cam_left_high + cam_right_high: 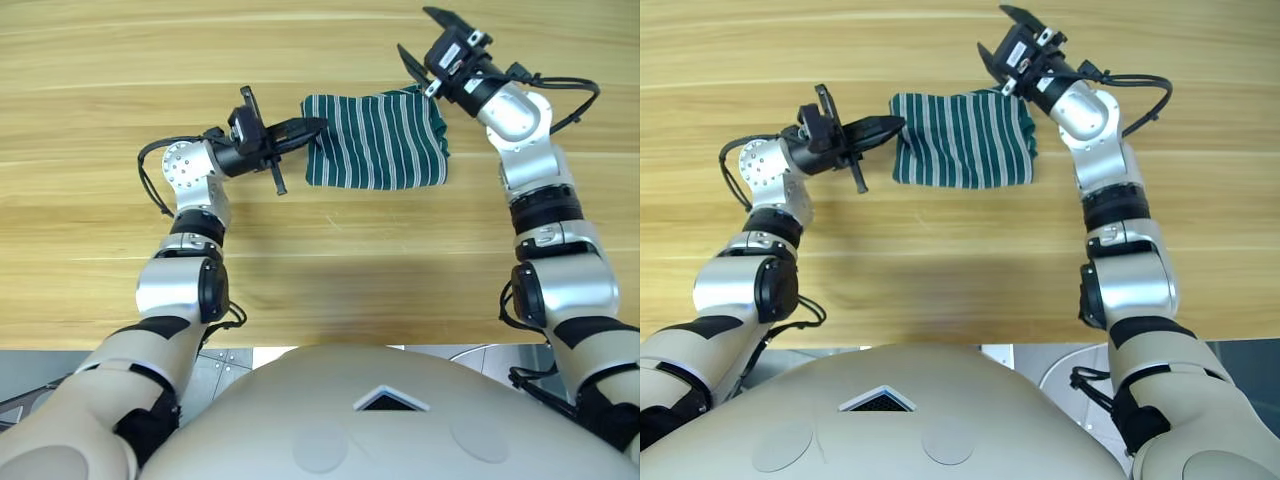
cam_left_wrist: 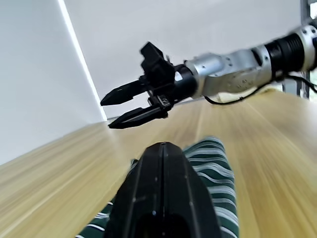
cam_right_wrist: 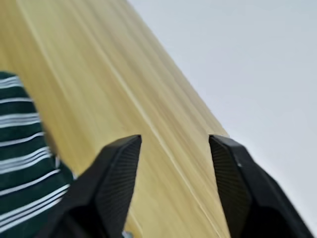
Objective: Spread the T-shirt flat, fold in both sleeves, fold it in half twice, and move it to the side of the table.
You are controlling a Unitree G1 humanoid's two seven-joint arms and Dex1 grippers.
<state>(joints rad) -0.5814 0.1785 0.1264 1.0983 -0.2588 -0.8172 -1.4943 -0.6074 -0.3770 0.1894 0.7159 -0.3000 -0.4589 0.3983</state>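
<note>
A pale wooden table (image 1: 300, 250) runs across the view, with a white wall behind it in the wrist views. The T-shirt (image 1: 380, 140) (dark green with thin white stripes) lies on the table as a compact folded rectangle between the two arms. The left gripper (image 1: 312, 125) has its fingers pressed together, their tip at the shirt's far left corner; whether any cloth is pinched cannot be told. The right gripper (image 1: 428, 40) hangs by the shirt's far right corner, fingers spread apart and holding nothing.
</note>
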